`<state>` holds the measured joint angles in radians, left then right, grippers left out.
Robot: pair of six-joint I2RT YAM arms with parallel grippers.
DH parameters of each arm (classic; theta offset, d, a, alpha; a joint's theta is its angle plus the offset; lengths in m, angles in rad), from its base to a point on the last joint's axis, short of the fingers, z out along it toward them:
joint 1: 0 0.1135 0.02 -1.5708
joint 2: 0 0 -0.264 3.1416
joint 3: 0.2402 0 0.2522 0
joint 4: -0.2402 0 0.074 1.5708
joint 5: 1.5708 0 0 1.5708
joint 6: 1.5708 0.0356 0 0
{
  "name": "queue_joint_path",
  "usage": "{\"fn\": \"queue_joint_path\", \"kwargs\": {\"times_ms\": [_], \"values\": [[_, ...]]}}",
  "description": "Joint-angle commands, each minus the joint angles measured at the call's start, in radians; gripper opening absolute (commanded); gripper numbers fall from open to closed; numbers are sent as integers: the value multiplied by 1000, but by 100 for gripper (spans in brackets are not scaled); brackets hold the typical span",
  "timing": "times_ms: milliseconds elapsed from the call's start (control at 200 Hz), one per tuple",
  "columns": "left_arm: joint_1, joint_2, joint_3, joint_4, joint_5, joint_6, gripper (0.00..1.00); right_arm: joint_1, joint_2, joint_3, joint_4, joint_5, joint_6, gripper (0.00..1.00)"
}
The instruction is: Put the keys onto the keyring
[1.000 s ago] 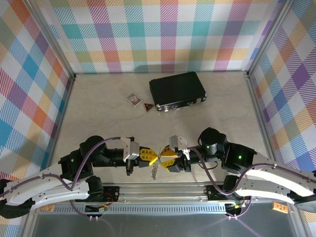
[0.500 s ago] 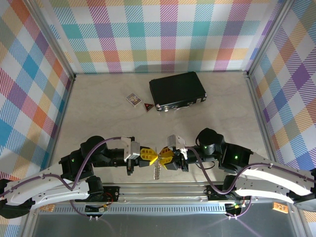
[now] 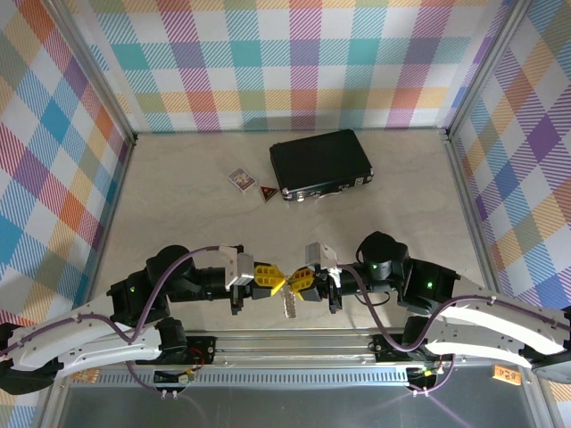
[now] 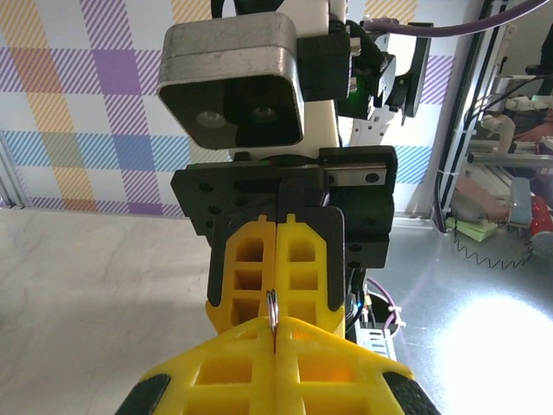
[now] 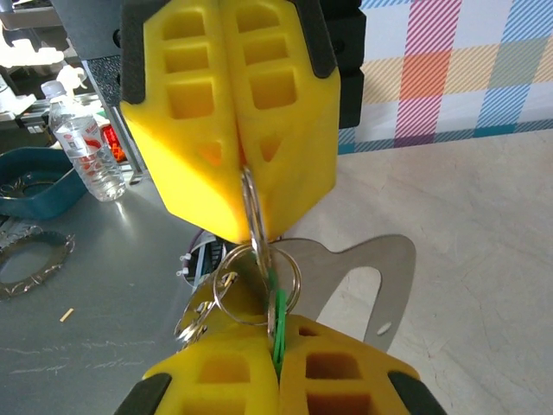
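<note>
Right gripper (image 3: 297, 283) has closed since a second ago and now pinches the green key (image 5: 276, 324). It meets the left gripper (image 3: 270, 279) tip to tip. That one is clamped on a thin ring of the keyring (image 5: 399, 264). Both hang at the table's (image 3: 178, 196) near edge, well apart from the black case (image 3: 321, 165).

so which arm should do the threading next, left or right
Right, probably: the right gripper is shut on the green key, so it can steer it, while the left gripper pinches the keyring.
</note>
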<state>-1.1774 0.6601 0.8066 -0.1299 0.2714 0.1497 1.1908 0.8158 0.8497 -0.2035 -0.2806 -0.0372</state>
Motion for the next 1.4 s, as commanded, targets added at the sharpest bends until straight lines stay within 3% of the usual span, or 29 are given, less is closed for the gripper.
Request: {"fn": "queue_joint_path", "kwargs": {"times_ms": [0, 1055, 1395], "values": [[-1, 8, 3, 6, -16, 17, 0, 6, -19, 6, 2, 1, -16, 0], [0, 29, 24, -132, -55, 60, 0, 6, -78, 7, -15, 54, -31, 0], [0, 83, 5, -81, -21, 45, 0, 5, -78, 12, -36, 52, -35, 0]]}}
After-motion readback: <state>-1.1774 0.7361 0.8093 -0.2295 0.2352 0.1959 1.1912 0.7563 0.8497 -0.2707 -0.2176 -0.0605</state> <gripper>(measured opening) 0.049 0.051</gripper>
